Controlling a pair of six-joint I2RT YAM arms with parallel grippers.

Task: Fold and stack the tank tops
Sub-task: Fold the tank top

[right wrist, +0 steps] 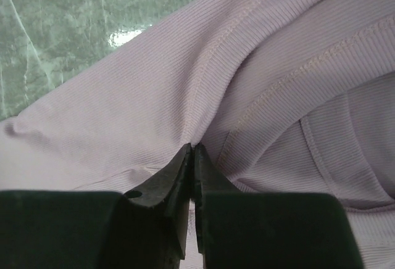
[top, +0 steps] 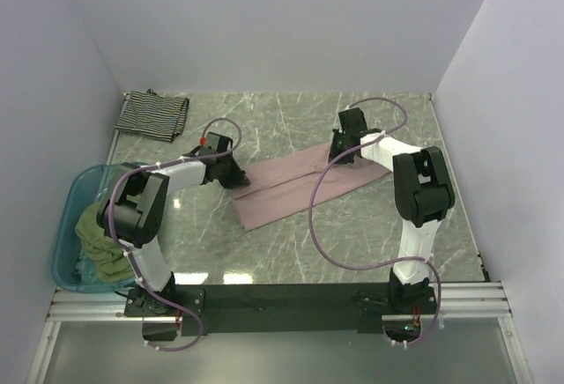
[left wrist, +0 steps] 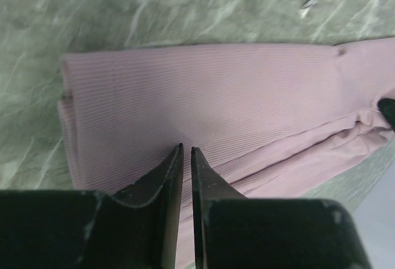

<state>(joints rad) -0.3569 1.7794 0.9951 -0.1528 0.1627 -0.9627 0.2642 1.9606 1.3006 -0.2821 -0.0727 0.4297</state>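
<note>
The mauve-pink tank top lies flat on the marble table, folded lengthwise into a long strip running from near left to far right. My left gripper sits over its left end. In the left wrist view the jaws are all but shut, with a thin slit between them. The cloth lies smooth behind them. My right gripper is partway along the strip, right of its middle, shut on a puckered fold of the pink cloth. The striped tank top lies folded at the far left corner. The olive-green one is bunched in the tub.
A translucent blue plastic tub stands at the left edge of the table beside the left arm's base. Purple cables loop off both arms. White walls close in the table on the left, back and right.
</note>
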